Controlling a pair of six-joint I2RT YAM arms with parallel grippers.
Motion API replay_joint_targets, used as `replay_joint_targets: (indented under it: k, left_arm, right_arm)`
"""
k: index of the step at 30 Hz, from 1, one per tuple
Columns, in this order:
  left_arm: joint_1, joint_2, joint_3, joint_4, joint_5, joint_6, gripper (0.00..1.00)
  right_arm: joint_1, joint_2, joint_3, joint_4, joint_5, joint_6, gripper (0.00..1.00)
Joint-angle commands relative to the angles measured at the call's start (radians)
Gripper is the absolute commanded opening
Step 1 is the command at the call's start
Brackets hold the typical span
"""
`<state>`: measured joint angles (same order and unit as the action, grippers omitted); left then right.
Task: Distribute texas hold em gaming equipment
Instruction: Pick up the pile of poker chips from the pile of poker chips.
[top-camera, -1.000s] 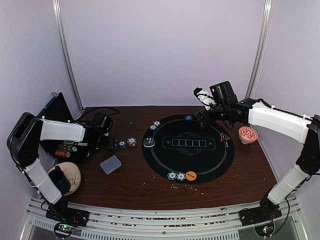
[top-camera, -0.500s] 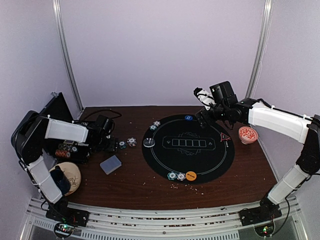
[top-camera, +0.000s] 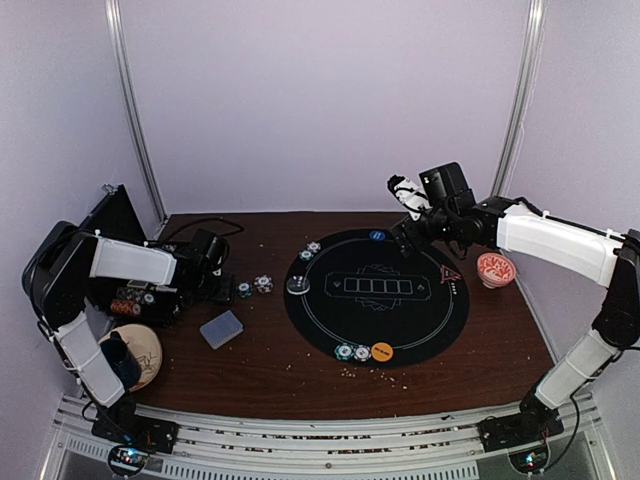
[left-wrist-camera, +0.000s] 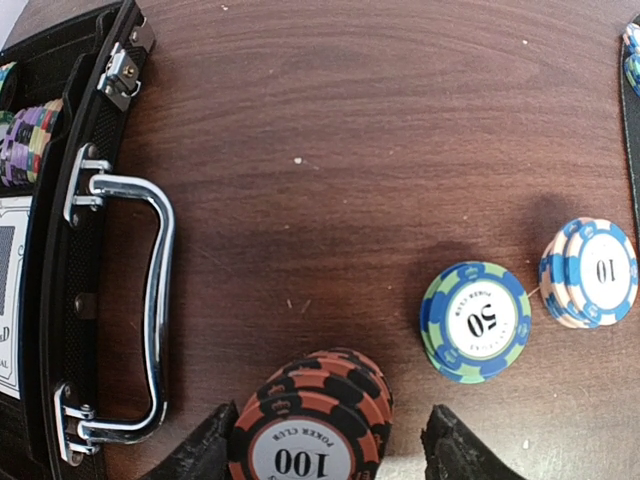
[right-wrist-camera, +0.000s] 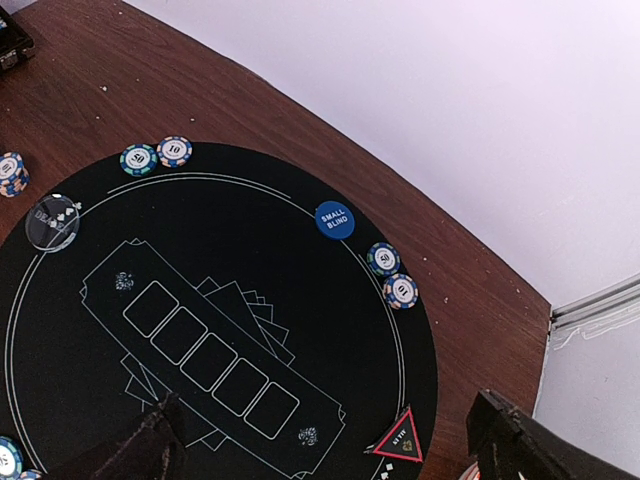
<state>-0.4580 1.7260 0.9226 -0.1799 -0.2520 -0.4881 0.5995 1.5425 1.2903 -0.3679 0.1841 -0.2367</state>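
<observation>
At the left end of the brown table, beside an open black case with a chrome handle, the left claw sits low over a stack of orange-and-black chips marked 100. Its fingers stand partly apart, one on each side of the stack, and a gap shows on the right side, so nothing is clamped. To the right of that stack sit a blue-and-green 50 stack and a blue-and-white 10 stack, just beside each other. A grey-blue deck of cards lies nearer the front edge. Over the far rim of the round black mat the right claw hangs spread wide and empty. On the mat lie a blue disc, a red triangle, an orange disc and pairs of chips round the edge — a patterned bowl sits on the table off to the mat's right.
</observation>
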Motion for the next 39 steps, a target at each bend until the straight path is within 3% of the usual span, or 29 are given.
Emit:
replay_joint_targets:
  k: [1, 20, 39]
  left_arm:
    - [0.005, -0.029, -0.011, 0.043, 0.007, 0.010, 0.63]
    - [0.003, -0.042, -0.019, 0.051, -0.002, 0.016, 0.57]
    - [0.003, -0.034, -0.018, 0.045, -0.024, 0.020, 0.42]
  right_arm:
    - [0.000, -0.019, -0.006, 0.018, 0.017, -0.001, 1.00]
    - [0.000, -0.014, -0.006, 0.017, 0.015, -0.001, 1.00]
    - [0.000, -0.013, -0.006, 0.015, 0.014, -0.001, 1.00]
